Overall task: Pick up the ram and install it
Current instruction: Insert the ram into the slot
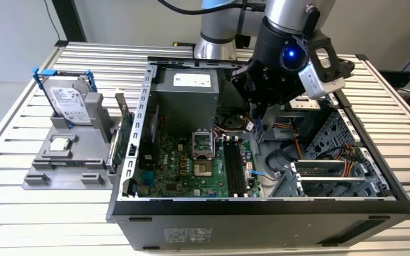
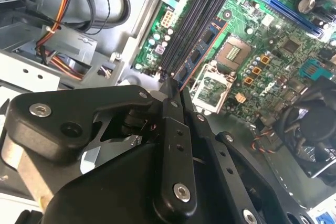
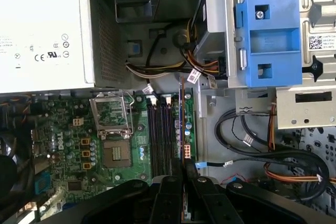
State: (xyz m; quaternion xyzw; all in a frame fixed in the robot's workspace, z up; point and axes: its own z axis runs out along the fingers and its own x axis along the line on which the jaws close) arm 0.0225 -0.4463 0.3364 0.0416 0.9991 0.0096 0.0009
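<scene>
The gripper (image 2: 176, 95), jaws pinching the ram (image 2: 202, 51), holds it just above the motherboard's (image 2: 273, 51) black slots (image 2: 197, 19), not yet seated.

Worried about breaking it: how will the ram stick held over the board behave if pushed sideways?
The ram looks thin and flat, so probably stiff along its length but apt to flex or crack sideways. The gripper pinches it only near the middle, so it may pivot. It likely weighs little.

Claw (image 2: 176, 92) fingers (image 2: 170, 129) clamped on ram (image 2: 202, 48); ram edge-on, reaching ahead over black slots (image 2: 194, 19) on motherboard (image 2: 273, 45). Socket (image 2: 231, 51) just beside ram. Cables (image 2: 79, 3) off to claw's other side.
</scene>
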